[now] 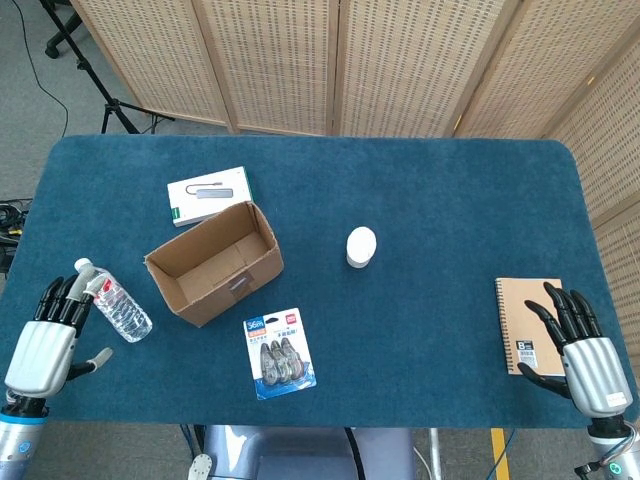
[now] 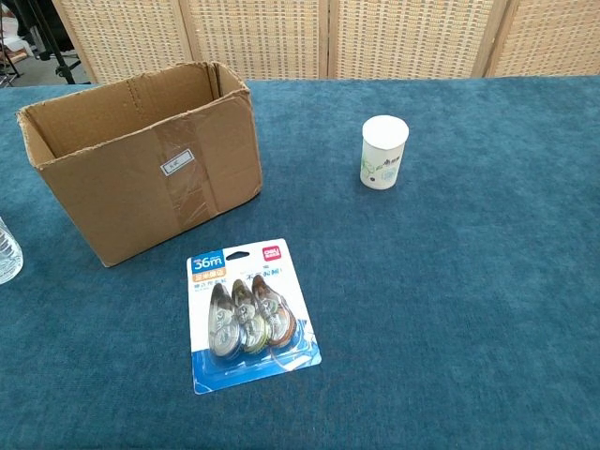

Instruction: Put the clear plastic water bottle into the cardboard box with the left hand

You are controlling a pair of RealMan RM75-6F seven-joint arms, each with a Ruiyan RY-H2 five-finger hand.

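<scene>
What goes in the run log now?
left hand: open beside bottle | bottle: standing on table | box: empty | right hand: open

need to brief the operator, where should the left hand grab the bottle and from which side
Probably around the mid-body of the bottle, coming in from the left. It stands upright on the table, cap up and base down, so its long sides are exposed. The left hand sits open just beside the cap end; fingers across the body should hold better than at the narrow neck.
</scene>
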